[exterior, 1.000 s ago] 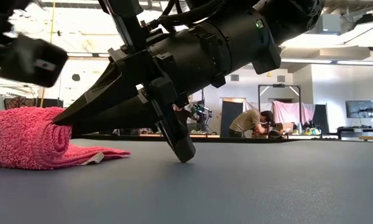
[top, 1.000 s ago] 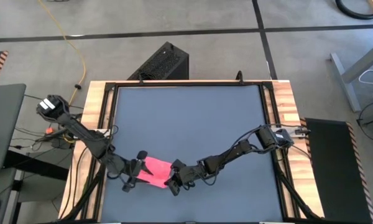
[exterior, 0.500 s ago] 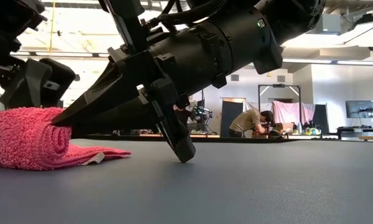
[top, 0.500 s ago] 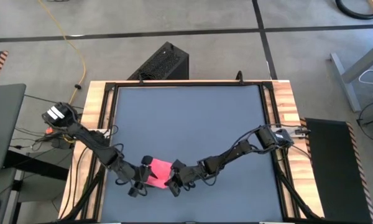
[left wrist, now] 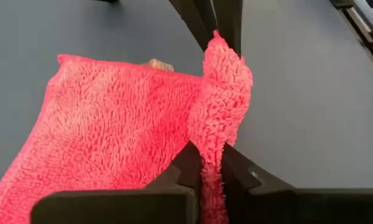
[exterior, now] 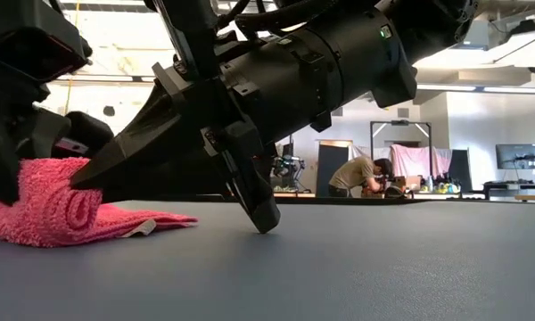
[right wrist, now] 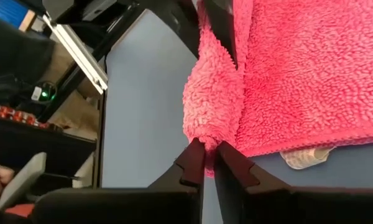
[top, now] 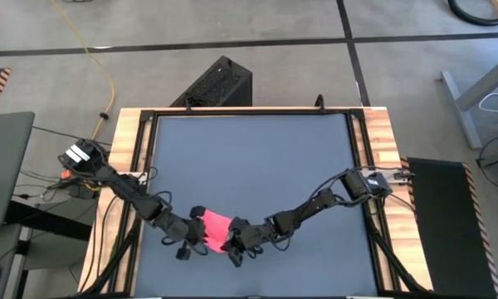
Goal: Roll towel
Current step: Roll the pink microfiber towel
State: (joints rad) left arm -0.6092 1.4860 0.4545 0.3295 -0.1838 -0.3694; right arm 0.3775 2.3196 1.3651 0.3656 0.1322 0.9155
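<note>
I've got the dark grey desk (top: 257,158) under both arms, and the pink towel (top: 215,226) sits at its near edge, squeezed between my two tools.

The towel is partly rolled. The low view shows a spiral end on the roll, with a flat tail still lying on the desk toward the right arm's side.

The left tool (left wrist: 212,163) is clamped on one end of the rolled ridge; its wrist view shows terry pinched between the fingers. The right tool (right wrist: 205,155) is pinched on the opposite end of that same ridge.

So the roll's long axis runs straight from one tool to the other, each holding an end. The unrolled flat part lies off to one side of that line.

Both arms look equally near, both already in contact. I judge the next move is turning the ridge over onto the flat tail, both tools together.
</note>
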